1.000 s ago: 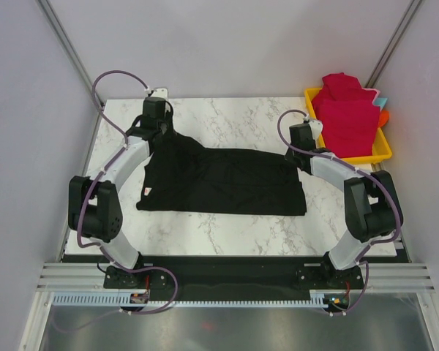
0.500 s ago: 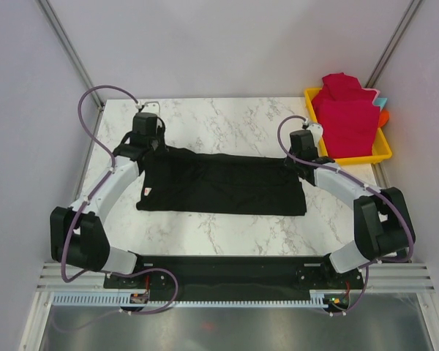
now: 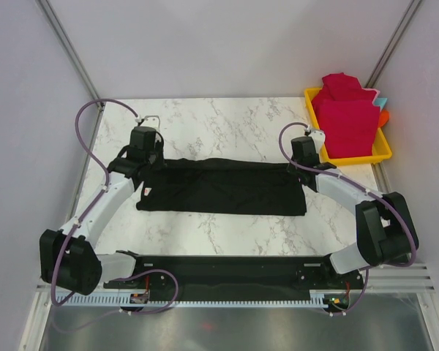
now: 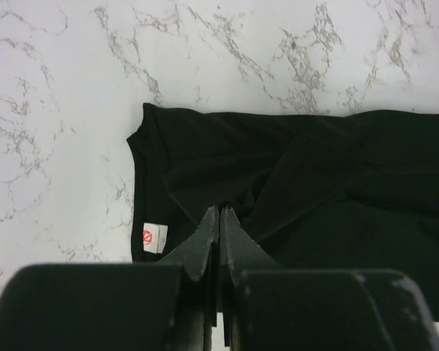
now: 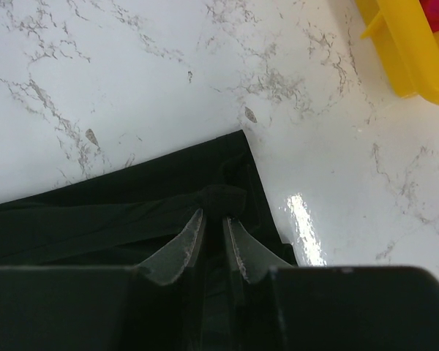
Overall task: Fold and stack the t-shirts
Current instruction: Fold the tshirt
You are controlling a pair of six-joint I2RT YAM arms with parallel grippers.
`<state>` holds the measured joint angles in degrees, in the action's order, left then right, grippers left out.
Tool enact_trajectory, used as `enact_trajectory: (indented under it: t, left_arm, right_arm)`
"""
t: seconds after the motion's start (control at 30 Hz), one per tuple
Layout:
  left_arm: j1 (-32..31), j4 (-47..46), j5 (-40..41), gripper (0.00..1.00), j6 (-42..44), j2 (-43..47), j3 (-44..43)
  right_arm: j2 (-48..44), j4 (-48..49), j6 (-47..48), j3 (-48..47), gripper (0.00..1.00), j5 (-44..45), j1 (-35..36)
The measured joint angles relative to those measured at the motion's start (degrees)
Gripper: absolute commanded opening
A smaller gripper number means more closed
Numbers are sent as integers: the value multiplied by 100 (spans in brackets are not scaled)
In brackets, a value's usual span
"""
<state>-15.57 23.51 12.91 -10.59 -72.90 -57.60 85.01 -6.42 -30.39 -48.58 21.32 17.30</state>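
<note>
Black t-shirt (image 3: 227, 191) pinched at far corners by left gripper (image 4: 219, 213) and right gripper (image 5: 214, 212); lies narrower than a second ago.

The left arm (image 3: 106, 197) stretches forward with its elbow swung out to the left. The left gripper (image 4: 219, 218) is pinched tight on a fold of the black t-shirt (image 4: 336, 168). The right arm (image 3: 340, 186) mirrors it, elbow out to the right. The right gripper (image 5: 213, 214) is clamped on a bunched edge of the shirt, its jaws a sliver apart.

The black t-shirt (image 3: 227, 186) is lying matt, soft cloth; the marbled desk (image 3: 227, 121) is shining glossy; the yellow tray (image 5: 406, 55) is looking like smooth plastic, probably.
</note>
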Motion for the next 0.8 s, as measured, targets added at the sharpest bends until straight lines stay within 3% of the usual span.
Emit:
enact_trajectory:
  t: [0.63,0.7,0.73,0.77,0.8]
  left_arm:
    - [-258,713,42,2,-2,468,365]
    - [-273,774,42,2,-4,525,426]
    - [-282,804,42,2,-4,562,461]
    - [-295,835,39,2,-2,595,494]
    - [-302,868,39,2,-4,621,520]
  right_arm:
    - [-501,157,-192,907,24,7,0]
    - [-568,179,-219,977,30,4,0]
    - [-605,199,-236,1010,38,0,0]
    - [-643,229,-264,1047,52,-7,0]
    - [-682,264,-297,1088,56,-13,0]
